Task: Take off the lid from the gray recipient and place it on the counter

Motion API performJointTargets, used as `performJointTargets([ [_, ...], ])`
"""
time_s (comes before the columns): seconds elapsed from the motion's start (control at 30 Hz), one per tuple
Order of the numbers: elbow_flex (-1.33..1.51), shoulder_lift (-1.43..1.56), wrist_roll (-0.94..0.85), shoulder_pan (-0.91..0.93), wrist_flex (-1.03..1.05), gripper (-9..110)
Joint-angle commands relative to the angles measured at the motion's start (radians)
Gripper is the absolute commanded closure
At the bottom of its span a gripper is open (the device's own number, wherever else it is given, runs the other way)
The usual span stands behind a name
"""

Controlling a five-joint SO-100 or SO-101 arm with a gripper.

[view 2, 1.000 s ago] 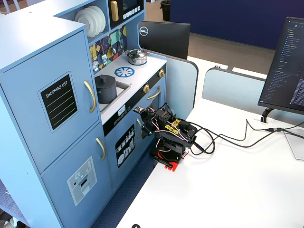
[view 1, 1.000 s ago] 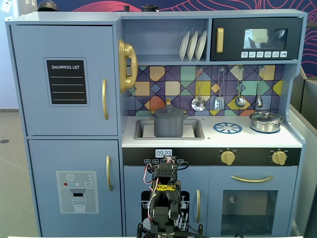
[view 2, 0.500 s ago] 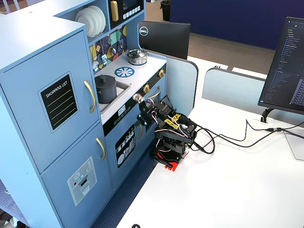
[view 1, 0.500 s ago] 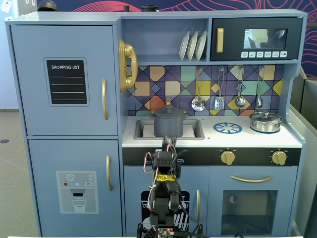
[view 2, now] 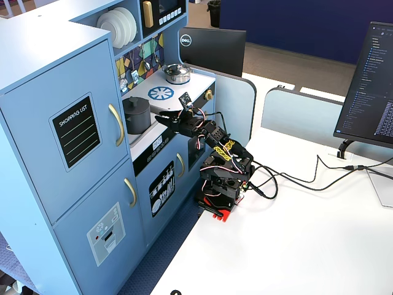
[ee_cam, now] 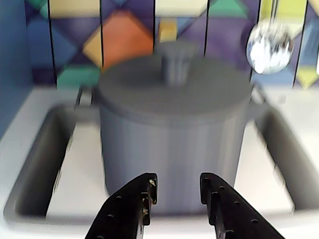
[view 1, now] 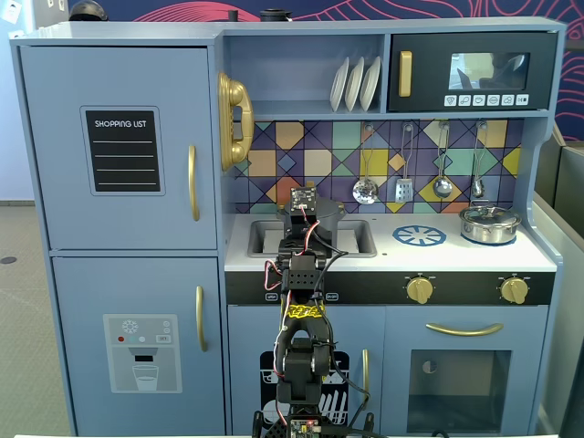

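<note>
My own arm hides most of the pot [view 1: 330, 212] in a fixed view, and the wrist view is blurred. My gripper [ee_cam: 176, 191] is parted a little, holding nothing, low in front of the pot's wall. The pot stands in the sink [ee_cam: 37, 164], its lid [ee_cam: 174, 85] on it, above and beyond my fingertips. The counter [view 1: 392, 255] carries a silver pot [view 1: 489, 224]. The cupboard sign [view 1: 123, 123] reads "SHOPPING LIST"; the monitor [view 2: 212, 46] says Dell.

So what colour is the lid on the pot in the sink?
Dark gray, plain and matte, same as the pot. The lid shows best in the wrist view.
</note>
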Motion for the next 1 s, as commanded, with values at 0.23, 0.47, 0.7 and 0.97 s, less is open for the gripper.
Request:
performJointTargets([
  [0.23,-0.1,-0.104,0.025,0.025,-0.196,74],
  [0.47,-0.163,-0.198,0.012,0.055,-0.229,63],
  [0.7,-0.224,-0.307,0.02,0.06,-0.276,65],
  [0.97,-0.282,-0.449,-0.002,0.038,-0.339,68],
])
